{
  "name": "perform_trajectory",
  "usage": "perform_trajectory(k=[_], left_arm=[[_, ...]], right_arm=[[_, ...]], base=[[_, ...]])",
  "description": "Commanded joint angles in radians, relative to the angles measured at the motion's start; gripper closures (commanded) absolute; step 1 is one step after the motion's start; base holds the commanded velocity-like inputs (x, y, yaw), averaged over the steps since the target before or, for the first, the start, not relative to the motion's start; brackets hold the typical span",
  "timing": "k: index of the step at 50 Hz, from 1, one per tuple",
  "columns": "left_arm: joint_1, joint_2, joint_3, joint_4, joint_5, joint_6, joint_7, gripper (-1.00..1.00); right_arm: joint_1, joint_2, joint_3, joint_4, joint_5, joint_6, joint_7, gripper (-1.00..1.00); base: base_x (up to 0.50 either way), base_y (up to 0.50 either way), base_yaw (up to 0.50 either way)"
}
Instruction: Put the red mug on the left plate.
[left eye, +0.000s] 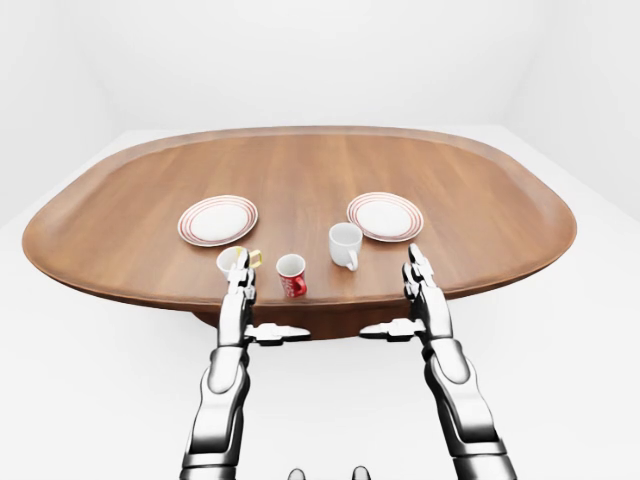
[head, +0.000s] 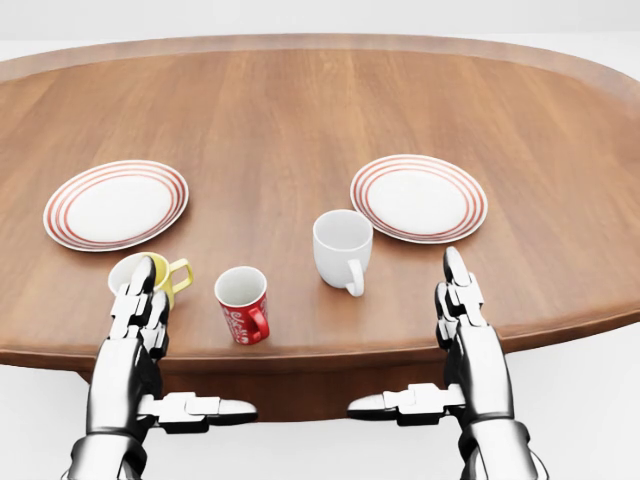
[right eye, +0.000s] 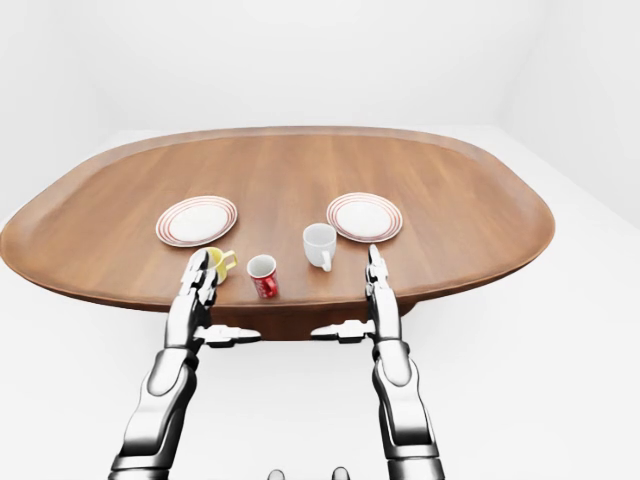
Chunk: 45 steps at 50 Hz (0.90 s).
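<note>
The red mug (head: 243, 303) stands upright near the table's bottom edge in the head view, handle toward the bottom right. The left plate (head: 116, 204), white with red rings, lies up and left of it. My left hand (head: 140, 300) is open with straight fingers and thumb stuck out sideways, left of the red mug and overlapping a yellow mug (head: 160, 277). My right hand (head: 458, 290) is open the same way, well right of the red mug at the table's edge. Neither hand touches the red mug.
A white mug (head: 342, 248) stands right of the red mug. A second ringed plate (head: 419, 197) lies up and right. The oval wooden table (left eye: 300, 170) has a flat top; white floor surrounds it.
</note>
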Motion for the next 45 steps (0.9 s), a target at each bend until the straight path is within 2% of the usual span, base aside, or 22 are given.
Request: perform_trajectory(k=[1, 2, 3, 4, 6, 10, 14, 20, 24, 25, 26, 31, 33, 37, 39, 41, 45], left_arm=[[0.007, 0.007, 0.021, 0.001, -0.013, -0.018, -0.023, -1.0], [0.007, 0.007, 0.02, 0.002, -0.013, -0.017, -0.023, -1.0], [0.007, 0.007, 0.018, 0.0, -0.011, -0.016, -0.022, -1.0], [0.008, 0.007, 0.017, -0.002, -0.011, -0.015, -0.022, -1.0], [0.008, 0.008, 0.017, -0.003, -0.008, -0.016, -0.021, -1.0], [0.001, 0.012, 0.028, 0.007, -0.013, -0.016, -0.016, -1.0], [0.008, 0.012, 0.026, -0.012, -0.012, 0.0, -0.016, -1.0], [0.011, 0.013, 0.029, -0.019, -0.008, 0.004, -0.013, -1.0], [0.029, 0.01, 0.028, -0.053, 0.012, 0.003, 0.005, -1.0], [0.053, 0.009, 0.03, -0.101, 0.032, 0.001, 0.028, -1.0], [0.071, 0.008, 0.033, -0.138, 0.03, 0.008, 0.029, -1.0], [0.189, -0.004, 0.103, -0.405, -0.044, 0.062, 0.019, -1.0], [0.262, -0.016, 0.162, -0.548, -0.11, 0.084, -0.011, -1.0], [0.299, -0.049, 0.215, -0.615, -0.107, 0.072, -0.036, -1.0], [0.305, -0.059, 0.242, -0.638, -0.129, 0.089, -0.055, -1.0], [0.31, -0.071, 0.255, -0.656, -0.136, 0.09, -0.065, -1.0], [0.33, -0.09, 0.258, -0.686, -0.128, 0.09, -0.087, -1.0]], right_arm=[[0.009, -0.005, -0.003, -0.047, -0.025, 0.045, 0.021, -1.0], [0.008, -0.005, -0.005, -0.041, -0.017, 0.036, 0.026, -1.0], [0.005, -0.002, -0.008, -0.032, 0.023, 0.005, 0.061, -1.0], [0.005, -0.003, -0.006, -0.033, 0.024, 0.003, 0.062, -1.0], [0.007, -0.002, -0.003, -0.041, 0.011, 0.015, 0.05, -1.0], [0.016, -0.001, -0.001, -0.053, 0.012, 0.012, 0.051, -1.0], [0.022, 0.0, 0.004, -0.063, 0.012, 0.008, 0.053, -1.0], [0.026, 0.001, 0.009, -0.07, 0.01, 0.009, 0.056, -1.0], [0.07, 0.003, 0.027, -0.16, -0.01, 0.037, 0.047, -1.0], [0.122, 0.004, 0.047, -0.262, -0.03, 0.058, 0.042, -1.0], [0.147, 0.004, 0.056, -0.308, -0.04, 0.058, 0.038, -1.0], [0.294, -0.004, 0.086, -0.531, -0.058, 0.058, 0.018, -1.0], [0.384, -0.013, 0.099, -0.637, -0.07, 0.058, 0.004, -1.0], [0.467, -0.025, 0.101, -0.709, -0.071, 0.05, -0.015, -1.0], [0.506, -0.027, 0.089, -0.731, -0.06, 0.025, -0.019, -1.0], [0.516, -0.025, 0.083, -0.735, -0.054, 0.014, -0.018, -1.0], [0.501, -0.021, 0.082, -0.725, -0.057, 0.023, -0.016, -1.0]], base=[[0.0, 0.0, 0.0], [0.0, 0.0, 0.0], [0.0, 0.0, 0.0], [0.0, 0.0, 0.0], [0.0, 0.0, 0.0], [0.0, 0.0, 0.0], [0.0, 0.0, 0.0], [0.0, 0.0, 0.0], [0.0, 0.0, 0.0], [0.0, 0.0, 0.0], [0.0, 0.0, 0.0], [0.0, 0.0, 0.0], [0.0, 0.0, 0.0], [0.0, 0.0, 0.0], [0.0, 0.0, 0.0], [0.0, 0.0, 0.0], [0.0, 0.0, 0.0]])
